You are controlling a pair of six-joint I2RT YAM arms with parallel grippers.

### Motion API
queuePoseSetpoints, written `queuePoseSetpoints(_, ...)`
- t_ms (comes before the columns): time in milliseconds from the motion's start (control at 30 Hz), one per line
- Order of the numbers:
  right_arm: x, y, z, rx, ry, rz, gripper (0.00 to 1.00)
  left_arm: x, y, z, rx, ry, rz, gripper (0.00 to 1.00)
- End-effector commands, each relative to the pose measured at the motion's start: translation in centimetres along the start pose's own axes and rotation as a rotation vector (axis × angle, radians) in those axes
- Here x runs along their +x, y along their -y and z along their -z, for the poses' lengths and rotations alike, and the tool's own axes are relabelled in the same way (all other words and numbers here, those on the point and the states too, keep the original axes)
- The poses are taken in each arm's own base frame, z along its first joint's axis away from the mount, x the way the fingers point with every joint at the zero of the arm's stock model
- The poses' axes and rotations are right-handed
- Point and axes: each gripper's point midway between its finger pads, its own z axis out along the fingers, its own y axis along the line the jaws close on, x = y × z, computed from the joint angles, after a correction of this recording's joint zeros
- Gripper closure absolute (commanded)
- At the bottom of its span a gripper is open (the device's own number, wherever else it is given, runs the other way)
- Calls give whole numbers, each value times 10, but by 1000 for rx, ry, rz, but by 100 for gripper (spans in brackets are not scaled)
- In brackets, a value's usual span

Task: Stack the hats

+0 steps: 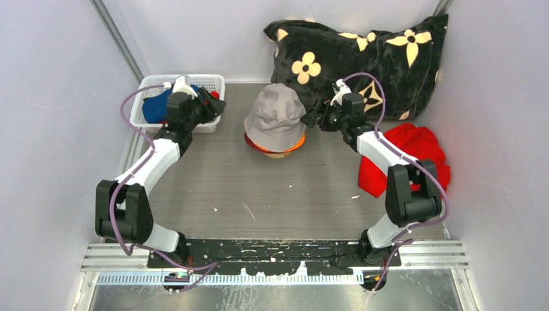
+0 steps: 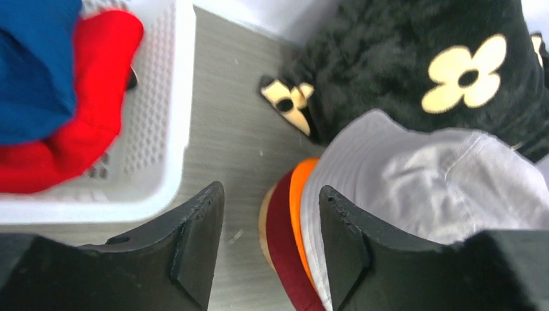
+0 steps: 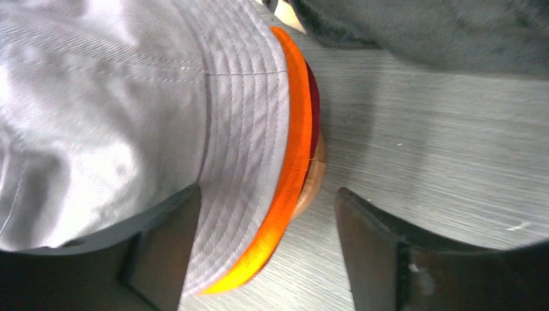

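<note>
**Top view.** The pale grey hat (image 1: 276, 115) caps a stack at mid-tabletop (image 1: 259, 194). The orange hat (image 1: 294, 146) and the maroon hat (image 1: 248, 138) show as rims beneath it. The blue hat (image 1: 154, 107) lies in the white basket (image 1: 210, 79) at the far left. The left jaws hang at the basket's right end. The right jaws sit just beside the stack's right side. I see no black hat.

**Left wrist view.** The left jaws stand moderately apart and hold nothing, over bare tabletop between basket and stack. The blue hat and the red hat (image 2: 90, 97) lie in the basket to their left.

**Right wrist view.** The right jaws are wide and hold nothing. The grey brim's edge lies between them, but I cannot confirm contact.

**Assessment.** Three hats are stacked. The next hat lies left of the left jaws, so the left arm is the nearer one.
</note>
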Motion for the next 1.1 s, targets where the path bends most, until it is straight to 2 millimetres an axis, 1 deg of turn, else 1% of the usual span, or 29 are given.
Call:
queuePoseSetpoints(0, -44, -18, 35, 36, 154, 89, 11, -56, -4, 6, -115, 131, -91, 40)
queuePoseSetpoints(67, -55, -20, 49, 65, 198, 112, 4, -64, -17, 4, -195, 139, -98, 32)
queuePoseSetpoints(100, -59, -20, 55, 79, 219, 121, 3, -68, -24, 2, -234, 147, -97, 31)
queuePoseSetpoints(200, -71, -22, 69, 105, 266, 138, 1, -75, -53, -5, -353, 161, -78, 30)
queuePoseSetpoints(300, -79, -23, 77, 124, 294, 147, 1, -80, -90, -8, -479, 179, -36, 31)
queuePoseSetpoints(433, -83, -24, 82, 128, 309, 151, 0, -87, -139, -7, -616, 208, 23, 32)
queuePoseSetpoints(500, -82, -24, 83, 127, 309, 151, 0, -90, -157, -5, -677, 216, 28, 32)
queuePoseSetpoints(633, -82, -23, 81, 125, 306, 146, 0, -98, -183, -3, -749, 240, 21, 32)
queuePoseSetpoints(800, -82, -24, 80, 115, 305, 141, 0, -102, -209, -9, -787, 230, 41, 32)
queuePoseSetpoints(967, -82, -23, 80, 115, 306, 138, 0, -100, -226, -22, -785, 202, 49, 32)
queuePoseSetpoints(1067, -82, -23, 80, 115, 306, 136, 0, -93, -234, -31, -782, 167, 55, 32)
